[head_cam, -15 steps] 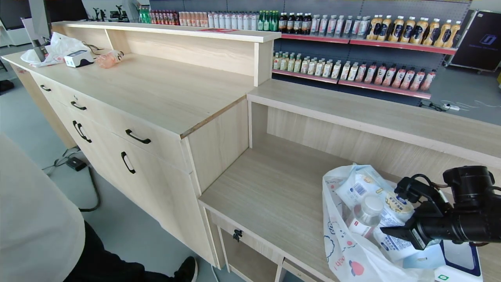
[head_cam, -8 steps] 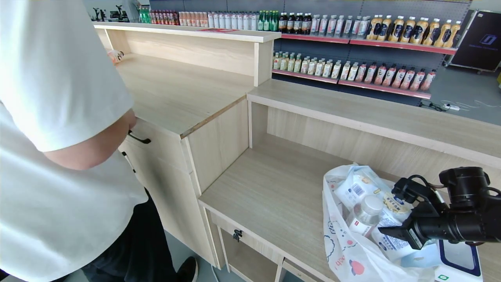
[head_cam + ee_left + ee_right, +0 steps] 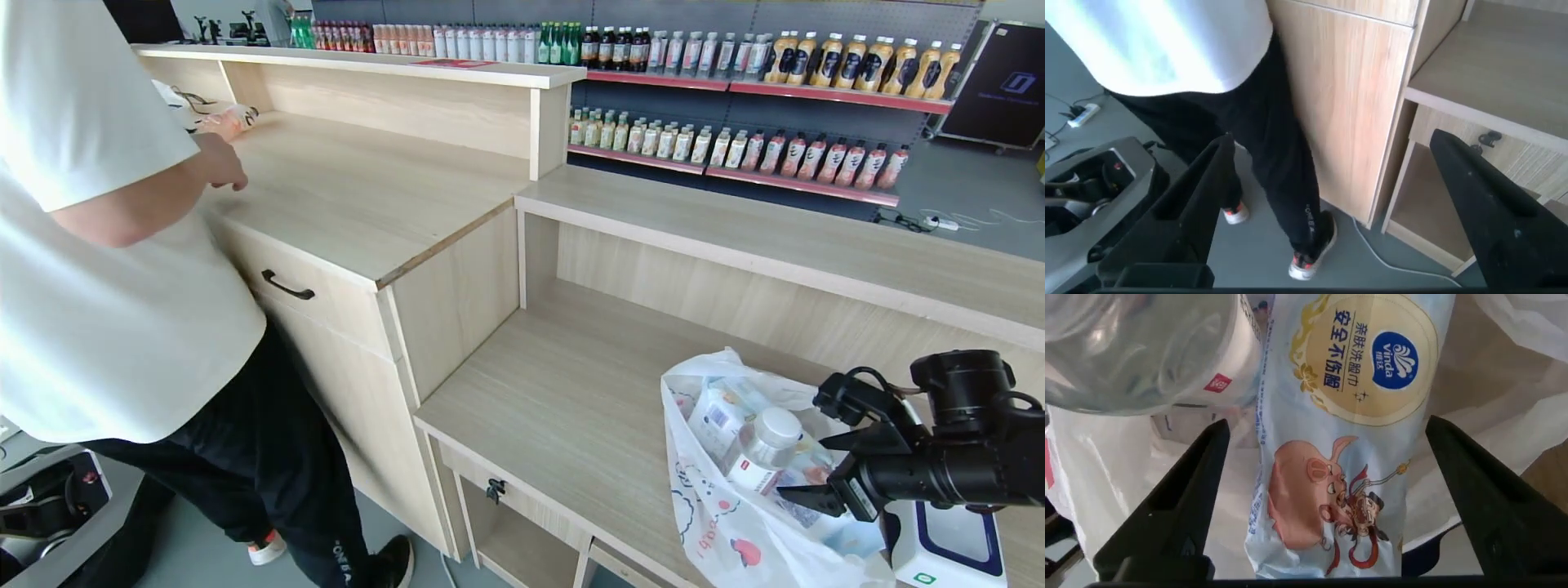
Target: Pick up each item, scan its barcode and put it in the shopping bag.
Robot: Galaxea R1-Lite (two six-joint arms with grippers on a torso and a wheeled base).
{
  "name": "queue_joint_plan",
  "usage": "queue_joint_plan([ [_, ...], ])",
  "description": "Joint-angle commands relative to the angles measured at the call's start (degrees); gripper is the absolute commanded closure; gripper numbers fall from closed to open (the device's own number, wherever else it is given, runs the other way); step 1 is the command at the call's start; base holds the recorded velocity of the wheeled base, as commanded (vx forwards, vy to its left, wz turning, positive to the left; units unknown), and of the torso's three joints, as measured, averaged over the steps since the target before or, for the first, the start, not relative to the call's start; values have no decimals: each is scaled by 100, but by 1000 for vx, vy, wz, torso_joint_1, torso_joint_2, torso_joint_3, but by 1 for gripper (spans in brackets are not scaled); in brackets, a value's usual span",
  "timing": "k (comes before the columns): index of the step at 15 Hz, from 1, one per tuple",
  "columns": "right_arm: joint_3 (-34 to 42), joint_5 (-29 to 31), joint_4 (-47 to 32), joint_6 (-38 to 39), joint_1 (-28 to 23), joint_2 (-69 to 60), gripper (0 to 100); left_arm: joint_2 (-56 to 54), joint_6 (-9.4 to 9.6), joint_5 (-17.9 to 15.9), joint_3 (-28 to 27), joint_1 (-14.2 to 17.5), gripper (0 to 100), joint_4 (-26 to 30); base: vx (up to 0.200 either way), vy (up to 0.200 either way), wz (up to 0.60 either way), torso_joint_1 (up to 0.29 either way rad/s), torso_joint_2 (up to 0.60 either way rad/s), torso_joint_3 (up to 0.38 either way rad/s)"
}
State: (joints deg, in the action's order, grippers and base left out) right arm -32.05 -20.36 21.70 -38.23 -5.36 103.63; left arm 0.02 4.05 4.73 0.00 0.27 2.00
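Note:
The white printed shopping bag (image 3: 718, 531) stands on the low counter at the right, its mouth wide. Inside are a clear bottle with a white cap (image 3: 763, 445) and several white and blue packets. My right gripper (image 3: 804, 447) hangs open at the bag's mouth, nothing pinched. In the right wrist view a wipes packet (image 3: 1355, 433) lies in the bag below the open right gripper (image 3: 1331, 498), beside the bottle (image 3: 1143, 351). My left gripper (image 3: 1331, 204) is open and empty, high over the floor in front of the cabinet.
A white and blue scanner (image 3: 947, 535) sits just right of the bag. A person stands at the left against the tall counter (image 3: 367, 212), hand over its top near a pink bottle (image 3: 233, 121). Drink shelves line the back wall.
My right gripper has opened and the wipes packet has dropped into the bag, which sagged lower. The person at the left has raised a hand over the tall counter.

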Motion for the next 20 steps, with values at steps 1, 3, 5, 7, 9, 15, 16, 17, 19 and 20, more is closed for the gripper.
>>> queue_joint_plan([
  [1,-12,6,71,17,0,-1,0,-2,0,2,0,8,0,2,0,0,0,0,0,0],
  [3,-56,6,106,9,-9,-62,0,-2,0,2,0,0,0,2,0,0,0,0,0,0],
  [5,-153,6,326,9,-17,-177,0,-2,0,2,0,8,0,2,0,0,0,0,0,0],
  [7,-135,6,476,0,-17,-440,0,-2,0,2,0,8,0,2,0,0,0,0,0,0],
  [9,-47,14,484,-9,-52,-941,0,-2,0,2,0,8,0,2,0,0,0,0,0,0],
  [15,-144,-3,423,-369,-597,-2488,0,-2,0,2,0,8,0,2,0,0,-300,1,2,-1],
  [16,-161,32,265,-141,-589,-2893,0,-2,0,2,0,0,0,2,0,0,-600,-2,-2,7],
  [17,-240,93,-52,61,-597,-3297,0,-2,0,2,0,0,0,2,0,0,-600,17,12,-2],
  [19,-680,568,-878,351,-615,-4097,0,-2,0,2,0,0,0,2,0,0,-600,5,2,5],
  [20,-935,797,-1203,650,-633,-4378,0,-2,0,2,0,8,0,2,0,0,-600,2,2,7],
])
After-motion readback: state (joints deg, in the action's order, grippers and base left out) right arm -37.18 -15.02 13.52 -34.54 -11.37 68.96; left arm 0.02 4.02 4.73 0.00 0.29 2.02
